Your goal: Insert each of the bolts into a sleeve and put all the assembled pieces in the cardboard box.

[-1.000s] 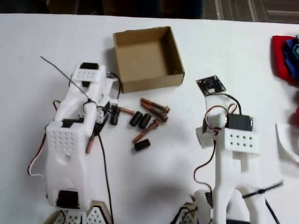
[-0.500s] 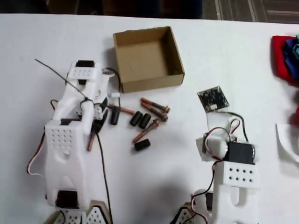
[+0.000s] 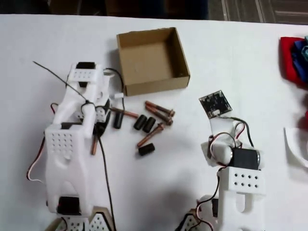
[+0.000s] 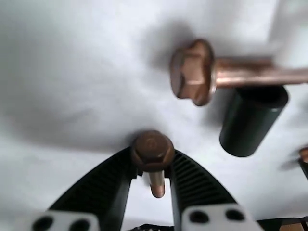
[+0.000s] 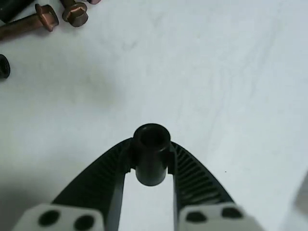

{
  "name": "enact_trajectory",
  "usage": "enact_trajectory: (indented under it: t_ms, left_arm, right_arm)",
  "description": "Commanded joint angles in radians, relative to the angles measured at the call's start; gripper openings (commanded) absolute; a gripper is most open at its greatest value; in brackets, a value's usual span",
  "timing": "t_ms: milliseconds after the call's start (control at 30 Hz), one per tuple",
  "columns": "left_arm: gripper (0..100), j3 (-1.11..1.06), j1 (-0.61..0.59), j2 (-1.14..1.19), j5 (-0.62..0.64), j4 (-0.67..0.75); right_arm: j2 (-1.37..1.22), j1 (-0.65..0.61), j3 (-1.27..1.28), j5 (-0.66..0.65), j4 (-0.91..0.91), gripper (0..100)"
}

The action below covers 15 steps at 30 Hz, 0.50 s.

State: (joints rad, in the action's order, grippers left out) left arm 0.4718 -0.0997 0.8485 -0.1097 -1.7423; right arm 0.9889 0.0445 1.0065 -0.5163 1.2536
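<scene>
My left gripper [image 4: 152, 161] is shut on a copper bolt [image 4: 152, 150], which in the high view pokes out from under the left arm [image 3: 94, 144]. Just beyond it lie another bolt [image 4: 192, 72] and a black sleeve [image 4: 252, 120]. My right gripper [image 5: 151, 147] is shut on a black sleeve [image 5: 151, 154] above bare table, to the right of the pile. In the high view, loose bolts [image 3: 159, 107] [image 3: 150, 135] and sleeves [image 3: 140, 122] [image 3: 146, 149] lie mid-table. The open cardboard box [image 3: 178, 53] stands behind them.
The right arm [image 3: 240, 178] stands near the front edge, its wrist circuit board [image 3: 215, 103] covering the gripper. Red and blue cloth [image 3: 293, 57] and a white object [image 3: 296, 144] lie at the right edge. A black cable [image 3: 107, 178] trails beside the left arm.
The right arm has drawn back toward the front edge with its sleeve, then swung slightly left. The left arm has shifted a little left with its bolt.
</scene>
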Motion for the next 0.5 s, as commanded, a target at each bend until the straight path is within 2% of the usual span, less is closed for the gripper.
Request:
enact_trajectory:
  t_ms: [0, 167, 333, 467]
  left_arm:
    - [2, 0.079, -0.02, -0.011, 0.014, 0.029]
    - [3, 0.136, -0.021, -0.086, 0.012, -0.035]
    - [3, 0.139, -0.052, -0.308, 0.011, -0.038]
    - [3, 0.084, -0.055, -0.523, 0.009, -0.035]
  right_arm:
    - [0.027, 0.001, -0.005, -0.002, -0.015, 2.1]
    - [0.027, 0.001, -0.003, 0.0, -0.028, 2.1]
    - [-0.007, -0.002, -0.008, 0.023, -0.097, 2.1]
    - [-0.136, -0.076, -0.009, 0.055, -0.134, 2.1]
